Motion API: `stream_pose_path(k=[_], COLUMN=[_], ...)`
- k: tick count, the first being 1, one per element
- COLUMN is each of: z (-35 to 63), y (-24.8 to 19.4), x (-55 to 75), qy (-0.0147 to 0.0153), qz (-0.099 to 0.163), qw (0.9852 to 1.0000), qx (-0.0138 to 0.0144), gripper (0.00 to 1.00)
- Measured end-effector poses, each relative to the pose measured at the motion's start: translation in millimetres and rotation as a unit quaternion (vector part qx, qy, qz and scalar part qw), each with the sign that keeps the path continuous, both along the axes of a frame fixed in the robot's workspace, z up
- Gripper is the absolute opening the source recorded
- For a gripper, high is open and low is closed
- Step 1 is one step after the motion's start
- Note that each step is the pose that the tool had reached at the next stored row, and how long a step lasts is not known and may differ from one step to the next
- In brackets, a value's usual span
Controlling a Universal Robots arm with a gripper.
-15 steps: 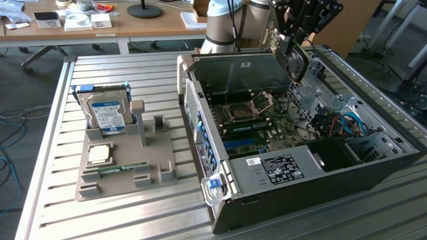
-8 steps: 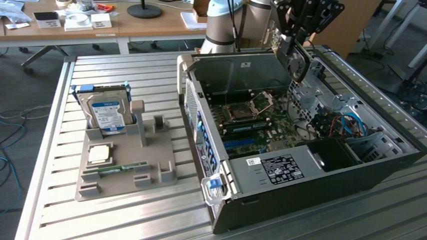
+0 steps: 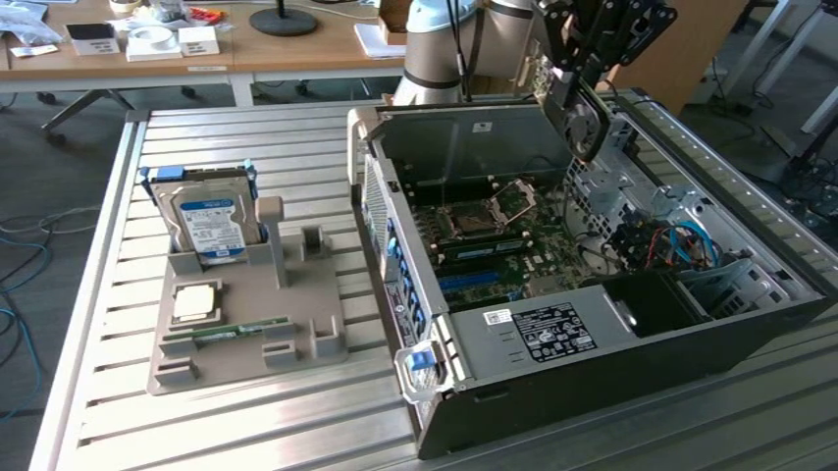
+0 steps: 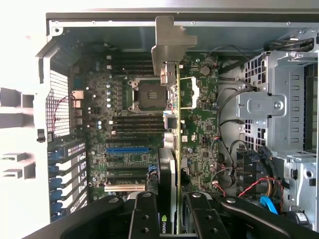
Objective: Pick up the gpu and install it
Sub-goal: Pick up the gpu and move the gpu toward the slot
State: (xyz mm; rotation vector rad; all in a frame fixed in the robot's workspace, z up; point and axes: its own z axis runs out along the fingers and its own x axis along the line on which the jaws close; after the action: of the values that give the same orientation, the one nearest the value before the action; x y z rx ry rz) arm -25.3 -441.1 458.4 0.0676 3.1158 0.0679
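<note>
Nearest in the exterior view, the slatted metal bench (image 3: 235, 432) carries an open computer case (image 3: 733, 334) lying on its side, with the labelled power supply (image 3: 550, 334) at its close end. On the exterior view's left, beside the case, a grey holder (image 3: 314, 339) carries a green RAM stick (image 3: 242, 331) lying flat and a square processor chip (image 3: 196, 301). A hard drive (image 3: 214, 226) with a blue-white label stands upright at the holder's back.

Deeper inside the case lies the green motherboard (image 3: 524, 255) with its processor socket (image 3: 478, 216).

Above the far end of the case the gripper (image 3: 572, 83) pinches the gpu (image 3: 586, 126). The card hangs on edge, with its round fan facing the camera. It sits over the motherboard and is not seated in a slot.

In the wrist view the gripper (image 4: 172, 204) has its black fingers (image 4: 144, 214) on either side of the gpu (image 4: 172, 159). The card is seen edge-on, running across the board past the socket. Its metal bracket (image 4: 169, 45) is at the end away from the gripper, and a blue slot (image 4: 127, 149) lies off to one side of it.

Farthest back stands a wooden desk (image 3: 301, 49) with small items on it.
</note>
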Motion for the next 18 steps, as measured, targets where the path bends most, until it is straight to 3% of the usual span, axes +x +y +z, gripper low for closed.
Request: stream_pose_path(k=[18], z=[-0.2], y=[0.0], x=[5.4], qy=[0.0000], qz=[0.000], qw=[1.0000], qx=[-0.0001], gripper=[0.27])
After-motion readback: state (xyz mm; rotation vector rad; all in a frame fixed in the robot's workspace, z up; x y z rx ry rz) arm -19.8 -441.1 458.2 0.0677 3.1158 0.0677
